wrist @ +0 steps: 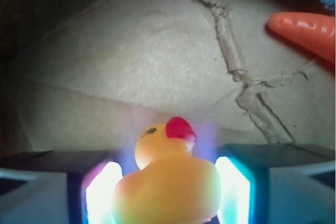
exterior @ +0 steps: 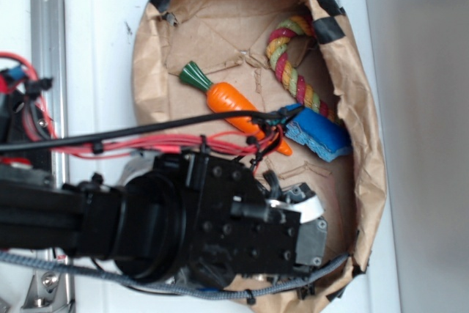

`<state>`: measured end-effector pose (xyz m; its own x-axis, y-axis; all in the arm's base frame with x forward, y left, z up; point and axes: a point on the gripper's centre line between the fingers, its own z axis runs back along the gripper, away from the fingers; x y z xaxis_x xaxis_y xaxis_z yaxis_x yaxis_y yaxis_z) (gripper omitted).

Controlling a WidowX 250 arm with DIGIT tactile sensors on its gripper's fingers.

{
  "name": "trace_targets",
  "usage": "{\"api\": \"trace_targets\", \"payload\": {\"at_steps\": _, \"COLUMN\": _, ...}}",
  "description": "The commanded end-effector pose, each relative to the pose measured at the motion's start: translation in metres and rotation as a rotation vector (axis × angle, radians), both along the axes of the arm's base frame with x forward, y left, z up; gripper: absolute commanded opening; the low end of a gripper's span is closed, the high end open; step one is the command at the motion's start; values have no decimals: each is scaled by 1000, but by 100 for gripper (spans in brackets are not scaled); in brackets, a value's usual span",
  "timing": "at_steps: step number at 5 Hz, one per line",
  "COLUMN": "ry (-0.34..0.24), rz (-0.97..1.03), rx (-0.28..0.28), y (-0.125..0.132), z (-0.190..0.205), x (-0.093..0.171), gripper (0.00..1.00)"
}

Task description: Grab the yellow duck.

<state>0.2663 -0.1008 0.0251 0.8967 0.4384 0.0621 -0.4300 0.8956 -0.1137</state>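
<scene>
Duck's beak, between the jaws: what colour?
Red, on the yellow duck; the beak shows best in the wrist view.

Bright, even daylight across the exterior view, white tabletop [exterior: 102, 49] nearly washed out, black arm swallowed into detail-poor shadow. Mild softness and compression grain throughout. Dimmer in the wrist view: top left corner sunk in darkness, brown paper [wrist: 131, 61] lit mid-frame. Blown-out glare on both inner claw pads [wrist: 102, 192], fringed blue and purple. Yellow duck [wrist: 168, 182] close, soft, out of focus; carrot tip [wrist: 307, 27] blurred.
</scene>
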Motion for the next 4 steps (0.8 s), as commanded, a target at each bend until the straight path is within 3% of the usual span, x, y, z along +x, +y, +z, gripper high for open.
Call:
{"api": "trace_targets", "payload": {"at_steps": 1, "ry": -105, "rz": -245, "rx": -52, "y": 66, "z": 103, "x": -1, "gripper": 0}}
{"api": "trace_targets", "payload": {"at_steps": 2, "ry": -12, "rz": -331, "rx": 35, "y": 92, "z": 152, "x": -1, "gripper": 0}}
{"api": "trace_targets", "payload": {"at_steps": 3, "ry": -37, "rz": -441, "rx": 103, "y": 93, "z": 169, "x": -5, "gripper": 0}}
{"api": "trace_targets", "payload": {"at_steps": 4, "ry": -4, "rz": -502, "rx": 125, "y": 94, "z": 163, "x": -13, "gripper": 0}}
